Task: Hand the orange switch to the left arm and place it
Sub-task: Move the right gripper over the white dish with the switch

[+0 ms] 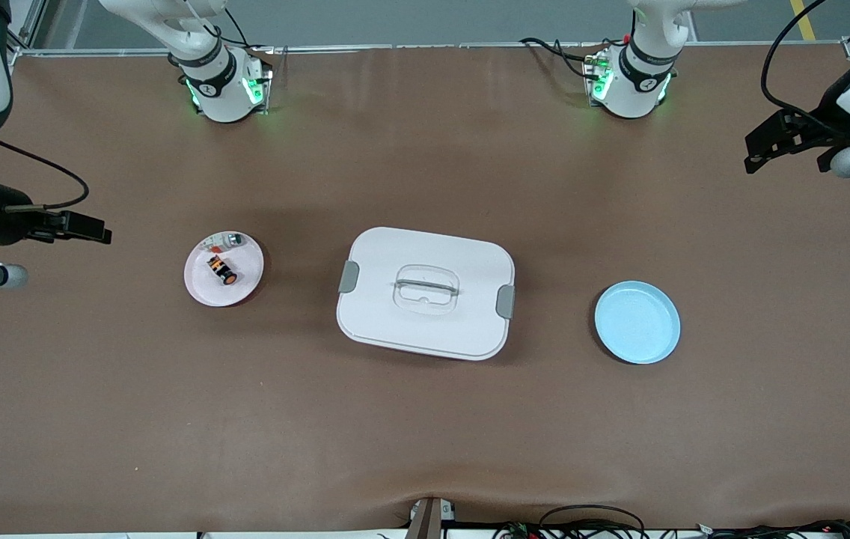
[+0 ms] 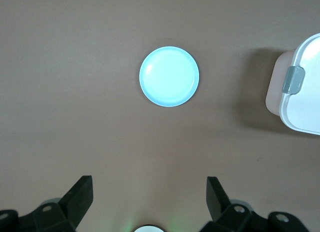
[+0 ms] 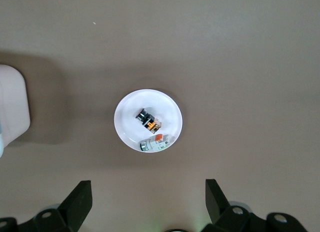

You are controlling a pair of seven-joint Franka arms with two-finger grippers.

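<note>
Both grippers hang high over the ends of the table with nothing between their fingers: the right gripper [image 1: 99, 228] is over the bare brown tabletop [image 1: 425, 434] at the right arm's end, fingers spread wide, and the left gripper [image 1: 758, 153] is over the left arm's end, fingers likewise parted. Nearest the front camera among the things on the table lies the blue plate [image 1: 637, 323], toward the left arm's end, bare. The box [image 1: 426, 292] stands at the middle of the table, lid on, grey latches at its two short sides, well apart from both plates. Slightly farther from the camera than the blue plate, toward the right arm's end, sits the white plate [image 1: 200, 288], and the orange switch [image 1: 221, 269] lies on it on its side, well apart from the right gripper. A small silver-clear part [image 1: 227, 241] lies on the same plate, farther from the camera, just beside the switch. The right wrist view shows the switch [image 3: 148, 120] and its black barrel plainly, with the spread fingertips [image 3: 82, 194] framing it; the left wrist view shows only the blue plate [image 2: 169, 76] and one latched corner of the box [image 2: 300, 87].
</note>
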